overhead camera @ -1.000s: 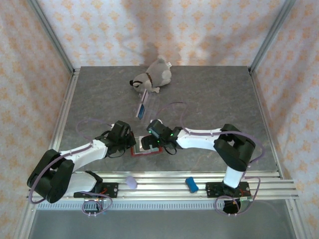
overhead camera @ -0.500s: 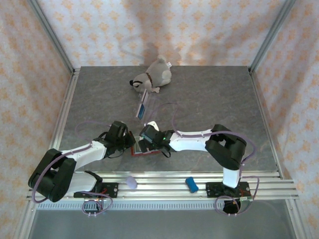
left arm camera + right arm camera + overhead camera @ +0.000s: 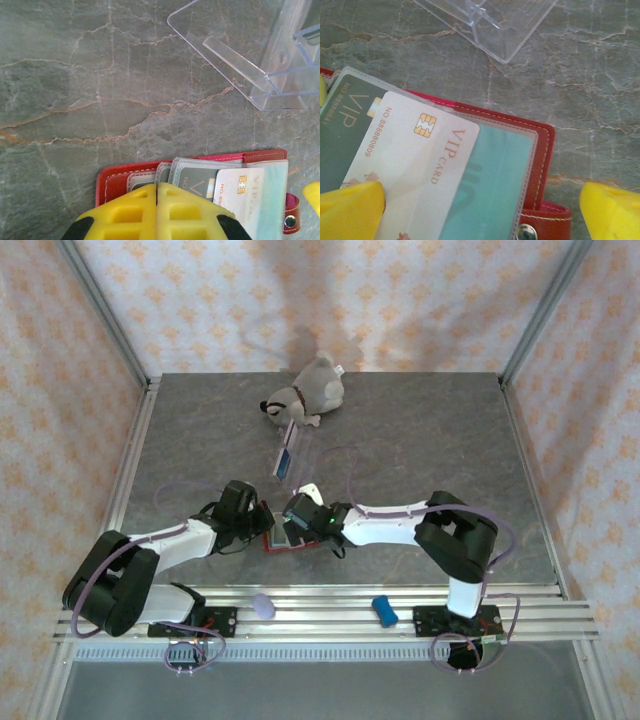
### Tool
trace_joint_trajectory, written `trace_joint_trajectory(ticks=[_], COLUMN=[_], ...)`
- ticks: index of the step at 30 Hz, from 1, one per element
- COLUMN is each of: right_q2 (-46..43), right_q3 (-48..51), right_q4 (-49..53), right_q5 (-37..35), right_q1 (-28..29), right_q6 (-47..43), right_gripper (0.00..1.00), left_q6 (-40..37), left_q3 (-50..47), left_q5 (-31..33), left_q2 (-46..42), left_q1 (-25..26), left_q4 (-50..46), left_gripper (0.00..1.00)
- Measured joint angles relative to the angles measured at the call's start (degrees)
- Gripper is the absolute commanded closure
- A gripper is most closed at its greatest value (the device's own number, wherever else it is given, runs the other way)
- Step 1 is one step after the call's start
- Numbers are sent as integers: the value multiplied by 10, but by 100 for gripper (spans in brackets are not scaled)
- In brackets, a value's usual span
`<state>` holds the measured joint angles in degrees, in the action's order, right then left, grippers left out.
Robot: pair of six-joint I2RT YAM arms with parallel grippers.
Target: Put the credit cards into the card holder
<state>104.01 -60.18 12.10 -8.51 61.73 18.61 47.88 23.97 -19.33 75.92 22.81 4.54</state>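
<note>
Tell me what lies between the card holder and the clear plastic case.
Only bare table separates card holder and clear plastic case, per the left wrist view.

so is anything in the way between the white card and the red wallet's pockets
Nothing visible. The white card lies tilted on the open wallet, across its clear pockets. The clear case sits apart beyond it, and the left claw is shut over the wallet's other end, off the card.

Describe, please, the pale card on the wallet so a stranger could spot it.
On the grey table lies a red card holder. The whitish card lies tilted across it. Its pale face sets it apart from the dark green card beside it.
</note>
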Motion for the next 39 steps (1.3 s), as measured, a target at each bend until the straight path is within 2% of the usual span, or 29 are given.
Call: trace_joint_trajectory(ticks=[23,31,39], right_q2=[-9,-4,-47], right_q3=[1,14,61], right_q4=[-12,-10,-12], right_q5=[24,-10,-39], right_q1=[0,0,1], right_q6=[-27,-17,3], right_gripper=[1,1,1], left_q6=[0,0,0], left_q3=[7,7,7], left_q5=[-2,-2,-2], left_q2=[7,7,2], left_q1=[0,0,0], left_q4=[-3,-3,-12], left_gripper=[100,100,100])
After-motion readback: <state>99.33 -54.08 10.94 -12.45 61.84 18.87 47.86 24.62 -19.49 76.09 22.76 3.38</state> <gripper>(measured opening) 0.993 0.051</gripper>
